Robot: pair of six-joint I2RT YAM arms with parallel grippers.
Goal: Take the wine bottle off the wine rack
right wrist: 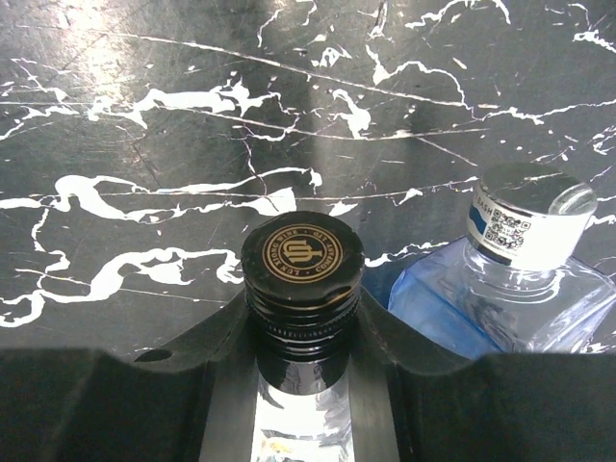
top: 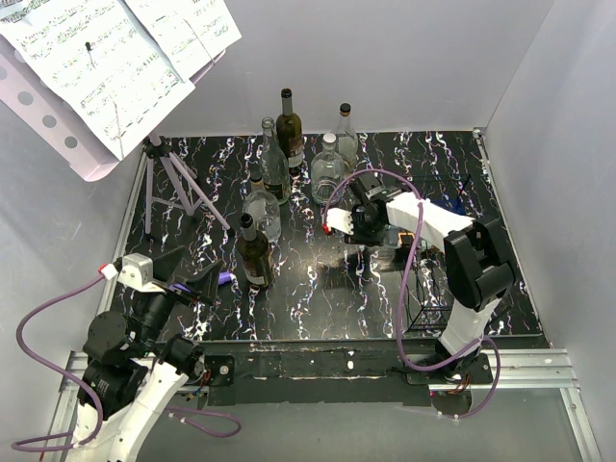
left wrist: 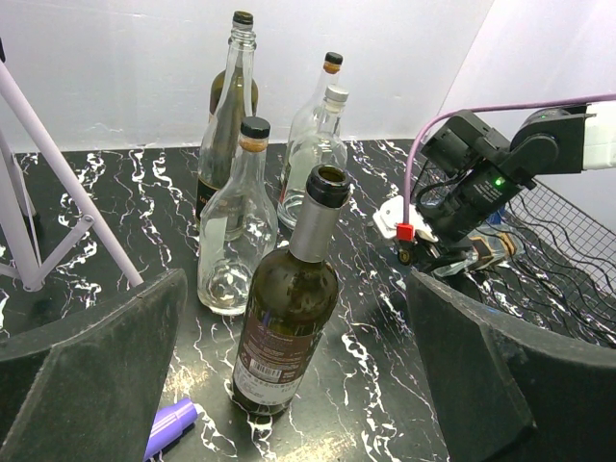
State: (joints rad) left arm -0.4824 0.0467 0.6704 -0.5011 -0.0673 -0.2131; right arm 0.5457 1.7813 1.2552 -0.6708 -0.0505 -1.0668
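Note:
My right gripper (top: 371, 226) is shut on the neck of a clear wine bottle with a black screw cap (right wrist: 303, 265). The fingers (right wrist: 207, 375) clamp just below the cap. The bottle lies low at the left end of the black wire wine rack (top: 433, 298), and its labelled body shows in the left wrist view (left wrist: 486, 250). The rack's grid side also shows in the left wrist view (left wrist: 568, 250). My left gripper (top: 197, 274) is open and empty near the front left. A dark upright wine bottle (left wrist: 289, 308) stands just ahead, between its fingers.
A blue-tinted bottle with a silver cap (right wrist: 520, 289) lies beside the held one. Several upright bottles (top: 289, 130) stand at the back centre. A purple music stand (top: 173, 183) with sheet music is at the back left. A purple marker (left wrist: 168, 423) lies near my left finger.

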